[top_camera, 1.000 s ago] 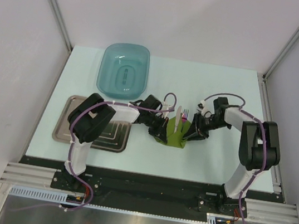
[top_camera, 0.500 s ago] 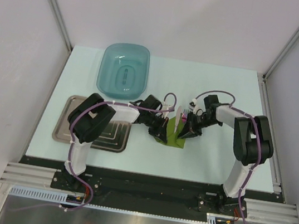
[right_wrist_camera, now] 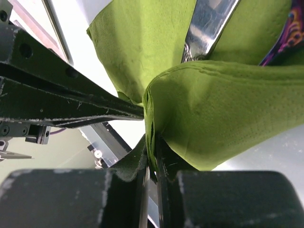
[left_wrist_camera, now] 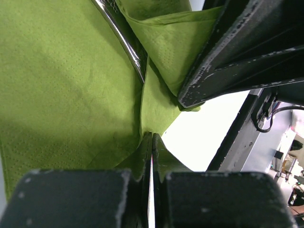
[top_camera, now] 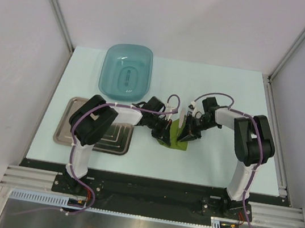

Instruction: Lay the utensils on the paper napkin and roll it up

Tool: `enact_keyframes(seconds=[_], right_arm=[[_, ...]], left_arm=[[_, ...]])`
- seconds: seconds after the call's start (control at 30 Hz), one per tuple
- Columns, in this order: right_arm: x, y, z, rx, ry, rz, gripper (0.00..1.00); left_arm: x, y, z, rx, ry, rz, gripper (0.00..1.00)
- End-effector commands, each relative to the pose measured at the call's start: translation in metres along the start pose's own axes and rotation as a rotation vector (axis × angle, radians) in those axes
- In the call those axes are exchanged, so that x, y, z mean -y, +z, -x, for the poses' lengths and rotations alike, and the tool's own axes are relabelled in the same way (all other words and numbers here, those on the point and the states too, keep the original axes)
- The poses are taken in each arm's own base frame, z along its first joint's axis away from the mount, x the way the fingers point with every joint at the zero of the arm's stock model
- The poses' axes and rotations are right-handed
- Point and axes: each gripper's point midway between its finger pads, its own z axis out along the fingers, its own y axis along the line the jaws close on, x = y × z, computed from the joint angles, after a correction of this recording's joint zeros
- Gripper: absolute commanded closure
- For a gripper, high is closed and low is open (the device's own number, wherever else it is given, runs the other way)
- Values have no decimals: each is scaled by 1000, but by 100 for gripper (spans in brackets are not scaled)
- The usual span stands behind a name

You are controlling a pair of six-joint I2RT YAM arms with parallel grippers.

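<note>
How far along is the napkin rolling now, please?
Done: the utensils lie on the napkin. In hand: the left gripper and right gripper each pinch a napkin edge, with folds drawn up over the utensils. Left: the roll itself; the napkin is only partly folded and metal shows uncovered.

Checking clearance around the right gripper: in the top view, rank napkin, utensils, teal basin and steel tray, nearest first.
1. paper napkin, pinched in the right gripper.
2. utensils, just beyond.
3. teal basin, far left, and steel tray, left: too close to call.
</note>
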Motion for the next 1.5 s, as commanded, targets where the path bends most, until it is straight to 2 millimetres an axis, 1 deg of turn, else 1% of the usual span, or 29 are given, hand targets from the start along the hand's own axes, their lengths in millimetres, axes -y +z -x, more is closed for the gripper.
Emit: enact_keyframes(seconds=[0.0, 0.33, 0.5, 0.6, 0.63, 0.67, 0.73, 0.77, 0.8, 0.83, 0.87, 0.9, 0.93, 0.97, 1.0, 1.03, 1.07, 1.13, 1.17, 1.23, 1.27, 1.33, 1.37, 1.4, 1.47], right_arm=[[-7, 5, 16, 33, -31, 15, 89], [-14, 10, 14, 24, -44, 35, 89], [-8, 14, 13, 16, -39, 22, 88], [-3, 19, 11, 4, -32, 12, 83], [-1, 19, 10, 3, -33, 9, 75], [0, 20, 10, 2, -29, 5, 69], [1, 21, 10, 3, -28, 4, 61], [1, 21, 10, 3, -25, 6, 59], [1, 21, 10, 5, -26, 6, 57], [0, 21, 12, 9, -27, 7, 52], [-1, 21, 12, 10, -25, 9, 48], [-1, 21, 13, 13, -23, 12, 48], [0, 22, 13, 13, -24, 12, 47], [-2, 22, 13, 12, -21, 15, 46], [-2, 23, 13, 9, -21, 18, 46], [-3, 23, 14, 11, -25, 19, 43], [-2, 23, 13, 10, -25, 16, 40], [-2, 23, 14, 12, -31, 15, 36], [-2, 24, 13, 9, -30, 14, 36], [-4, 24, 12, 7, -34, 15, 37], [-4, 23, 14, 13, -37, 16, 38], [-6, 22, 13, 15, -52, 14, 39], [-7, 22, 13, 17, -59, 13, 41], [-8, 21, 14, 21, -66, 12, 43], [-8, 22, 14, 22, -78, 6, 47]], left_arm=[[-16, -2, 1, 23, 10, 66, 100], [-16, -2, 1, 23, 8, 66, 100], [-15, -3, 2, 26, 10, 67, 100], [-14, -4, 3, 32, 12, 66, 100], [-13, -5, 4, 36, 15, 62, 100], [-11, -6, 4, 45, 19, 54, 100], [-4, -13, 9, 72, 29, 38, 99], [-4, -16, 7, 77, 20, 33, 97], [-3, -21, 12, 102, 21, 24, 95], [2, -29, 17, 130, 30, 14, 94], [1, -32, 14, 137, 11, 11, 90], [1, -40, 24, 180, 18, 5, 88], [5, -49, 29, 206, 25, -2, 87], [5, -53, 28, 216, 10, -6, 84], [5, -60, 32, 237, 7, -10, 82], [6, -63, 35, 252, 8, -14, 80], [10, -69, 37, 270, -4, -19, 74], [10, -78, 43, 297, -23, -32, 69], [13, -81, 48, 308, -36, -38, 67], [11, -84, 55, 316, -46, -29, 66], [11, -86, 64, 331, -36, -22, 66], [8, -84, 72, 337, -41, -2, 64], [11, -86, 82, 349, -35, -1, 64], [6, -78, 81, 326, -54, 7, 64], [5, -75, 92, 321, -55, 15, 64]])
